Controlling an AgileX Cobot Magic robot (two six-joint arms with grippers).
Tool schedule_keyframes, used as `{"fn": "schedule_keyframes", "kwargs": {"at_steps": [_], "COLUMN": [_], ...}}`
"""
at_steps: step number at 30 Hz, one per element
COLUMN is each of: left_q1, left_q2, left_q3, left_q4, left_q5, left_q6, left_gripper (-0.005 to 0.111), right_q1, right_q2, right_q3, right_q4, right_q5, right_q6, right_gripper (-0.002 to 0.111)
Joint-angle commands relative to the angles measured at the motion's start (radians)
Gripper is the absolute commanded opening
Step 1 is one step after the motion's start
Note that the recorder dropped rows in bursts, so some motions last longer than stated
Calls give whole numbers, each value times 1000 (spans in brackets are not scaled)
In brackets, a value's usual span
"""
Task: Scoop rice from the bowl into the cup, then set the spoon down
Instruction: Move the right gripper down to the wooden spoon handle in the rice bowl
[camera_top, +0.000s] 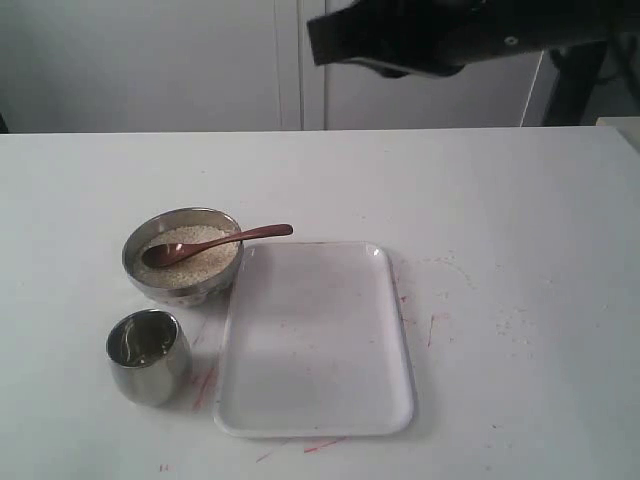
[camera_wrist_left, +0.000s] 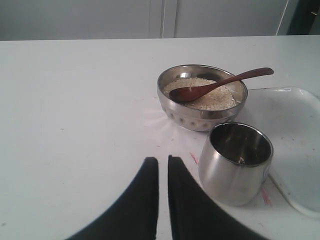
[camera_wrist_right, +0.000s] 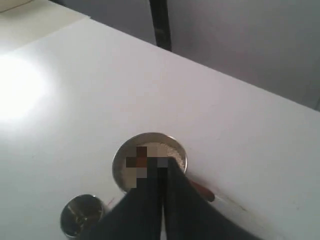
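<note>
Left end effector (camera_wrist_left: 163, 159) hangs low over the near left of the worktop (camera_top: 520, 200), its two dark fingers drawn almost together with only a thin slit between them and nothing held. Right end effector (camera_wrist_right: 162, 169) is pressed together too, gripping nothing. It sits high above the scene, and the exterior view shows its black arm (camera_top: 450, 35) over the far edge.

A white rectangular tray (camera_top: 315, 340) with rounded corners lies at the centre of the worktop. Just off its far left corner stands the steel bowl (camera_top: 180, 290), well below the right end effector, whose own camera looks down on it. The steel cup (camera_top: 148, 358) stands upright, nearer than the bowl and just left of the tray. It is the vessel closest to the left fingertips, with the bowl beyond it.

The wooden spoon (camera_top: 215, 243) rests with its head on the rice (camera_top: 205, 265) in the bowl. Its handle leans on the bowl's right rim and pokes out towards the tray's far left corner, touched by neither end effector. Thin red streaks (camera_top: 205, 385) mark the worktop between cup and tray.
</note>
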Motion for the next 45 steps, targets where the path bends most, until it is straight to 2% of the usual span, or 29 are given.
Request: {"fn": "schedule_keyframes", "kwargs": {"at_steps": [1,8,13,19,31,34,37,45], "left_q1": [4,4,4,4,4,4,4,4], "left_q2": [1,1,1,1,1,1,1,1], "left_q3": [-7,-7,-7,-7,-7,-7,-7,-7], "left_q4": [-7,-7,-7,-7,-7,-7,-7,-7], "left_q5": [-3,-3,-3,-3,-3,-3,-3,-3], "left_q6": [-2,-2,-2,-2,-2,-2,-2,-2], "left_gripper": [14,14,14,14,14,14,14,14], "right_q1": [38,66,92,94,94,94,94,94], "right_q2": [37,107,197,321,660,700,713,719], "right_q3": [-3,-9,-67,-148,-430,-456,-456,-456], "right_q4": [47,164,166,152,-264,-441,-551,-565], "right_q5": [-34,-57,61,129,253,301,270,120], "right_q6": [-14,-50,-203,-205,-191,-191,-203,-254], "right_gripper": [0,0,0,0,0,0,0,0]}}
